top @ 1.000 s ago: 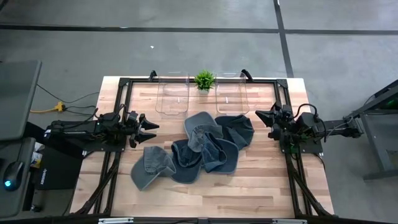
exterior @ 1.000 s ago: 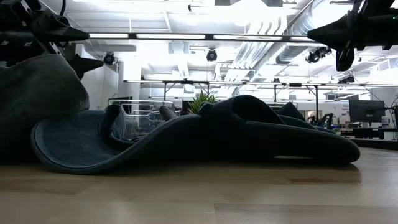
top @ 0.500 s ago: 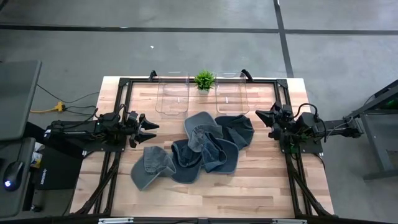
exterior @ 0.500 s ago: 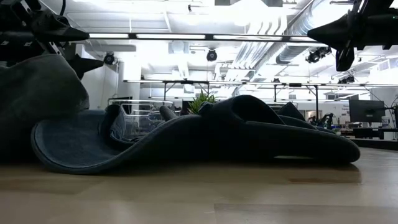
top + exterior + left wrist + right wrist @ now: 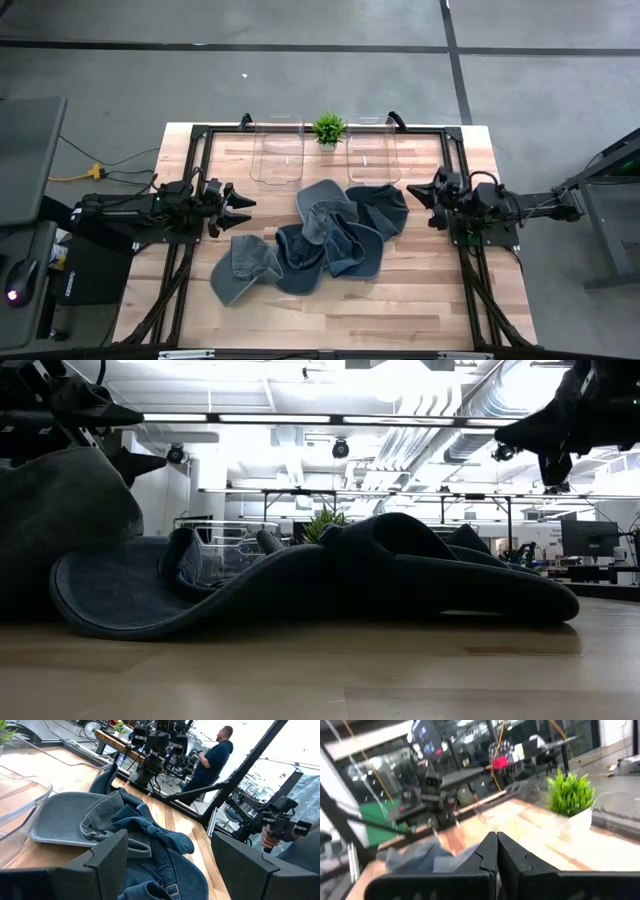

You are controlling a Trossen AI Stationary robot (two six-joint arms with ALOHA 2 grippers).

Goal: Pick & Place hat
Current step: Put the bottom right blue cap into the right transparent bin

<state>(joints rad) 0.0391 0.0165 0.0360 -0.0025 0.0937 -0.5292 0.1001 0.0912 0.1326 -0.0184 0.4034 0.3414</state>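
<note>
Hats (image 5: 325,240) lie heaped mid-table, none moved into the clear bins (image 5: 278,155) yet, while my left gripper (image 5: 238,203) waits spread wide and my right gripper (image 5: 428,192), pressed closed, holds nothing.

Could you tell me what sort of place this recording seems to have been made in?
Probably a robotics lab or open workshop. The low view shows exposed ceiling ducts and strip lights over other framed benches; the left wrist view shows a person standing among further arm rigs, and the wooden table stands on bare concrete floor.
</note>
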